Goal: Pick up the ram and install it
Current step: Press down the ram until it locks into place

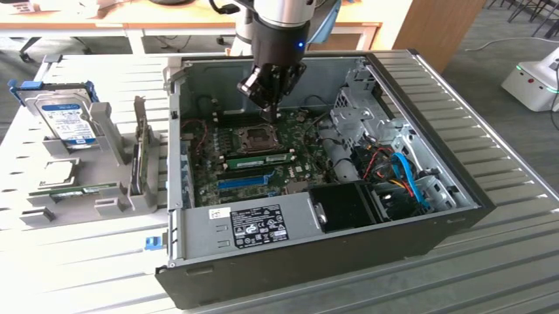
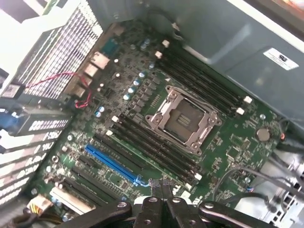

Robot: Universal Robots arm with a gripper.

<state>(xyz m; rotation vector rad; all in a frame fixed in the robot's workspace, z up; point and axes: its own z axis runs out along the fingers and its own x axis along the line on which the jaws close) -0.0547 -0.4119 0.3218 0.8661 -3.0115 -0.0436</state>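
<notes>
My gripper (image 1: 271,111) hangs inside the open computer case (image 1: 454,216), just above the motherboard (image 1: 302,167) and close to the CPU socket (image 1: 258,137). Its fingers are shut with nothing between them. The wrist view looks down past the shut gripper (image 2: 161,189) onto the CPU socket (image 2: 183,119), the black memory slots (image 2: 152,148) and the blue slot strip (image 2: 113,165). One green ram stick (image 1: 258,157) with a pale label stands in a slot between the socket and the blue strip (image 1: 242,180). A similar green stick (image 1: 78,191) lies in the grey rack outside the case. I cannot tell which is the task's ram.
A hard drive (image 1: 65,121) stands in the grey rack (image 1: 105,163) at the exterior view's left. Inside the case are a black fan shroud (image 1: 349,206), blue and orange cables (image 1: 406,180) and a metal drive cage (image 1: 358,104). A white machine (image 1: 533,82) stands on the floor.
</notes>
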